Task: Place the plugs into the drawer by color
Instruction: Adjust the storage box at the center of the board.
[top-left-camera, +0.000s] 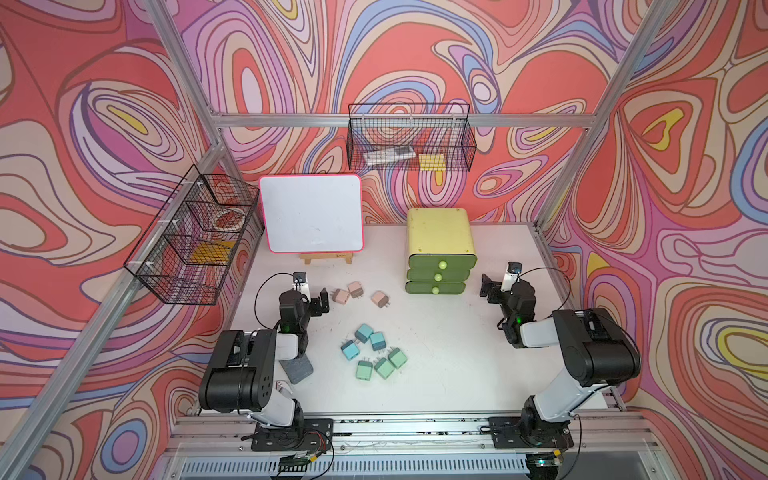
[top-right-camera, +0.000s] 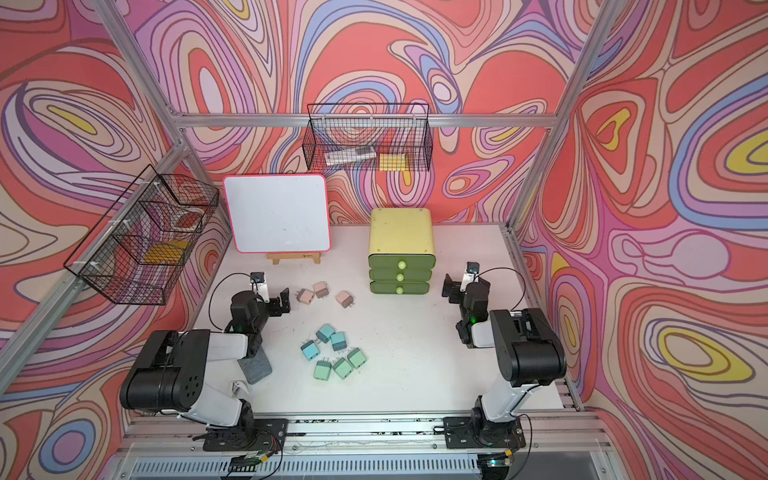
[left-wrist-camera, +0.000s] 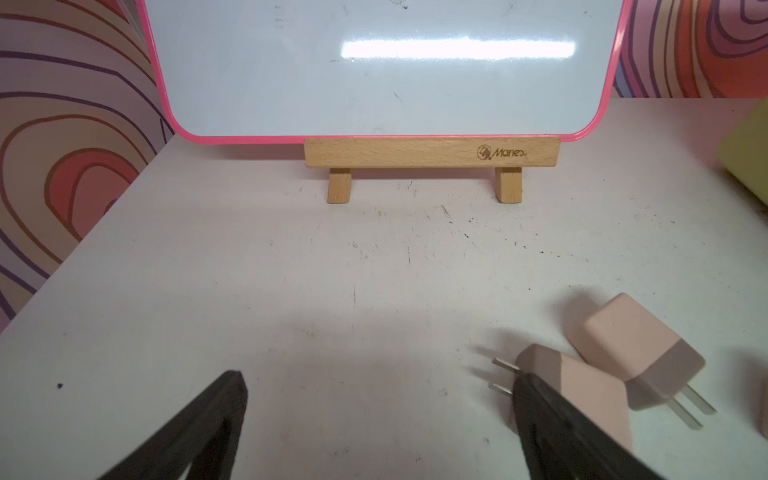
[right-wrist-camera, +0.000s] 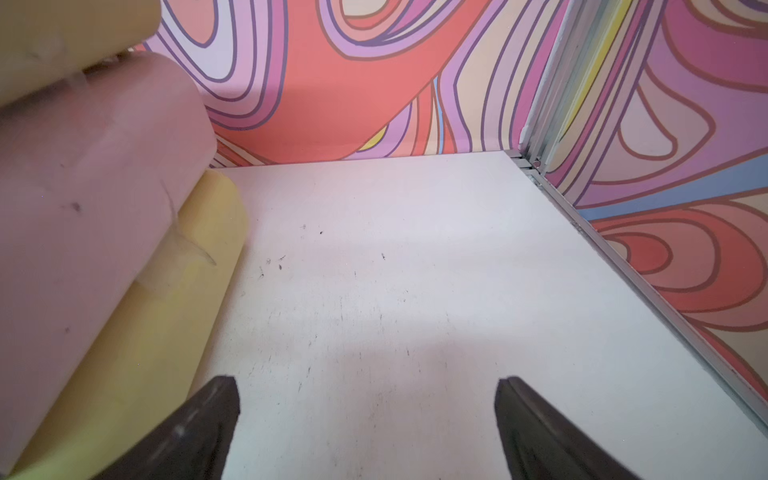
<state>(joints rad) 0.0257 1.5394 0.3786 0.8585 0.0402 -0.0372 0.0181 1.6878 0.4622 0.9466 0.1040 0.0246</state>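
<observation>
Near the white bench's (top-left-camera: 457, 353) left edge, my left gripper (left-wrist-camera: 380, 384) gapes empty; the nearest pink rounded-cube plug (left-wrist-camera: 582, 386) lies just rightward, prongs toward it.

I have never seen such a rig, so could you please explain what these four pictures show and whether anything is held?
A black-and-white robotic left arm and right arm stand at a white table. Two pictures look down from above; two come from cameras on the wrists. The left pincer and right pincer are open and empty. On it lie three pink cube-shaped plugs, three light blue plugs and three mint green plugs, near a pale yellow-green three-drawer chest and a pink-framed whiteboard.
</observation>
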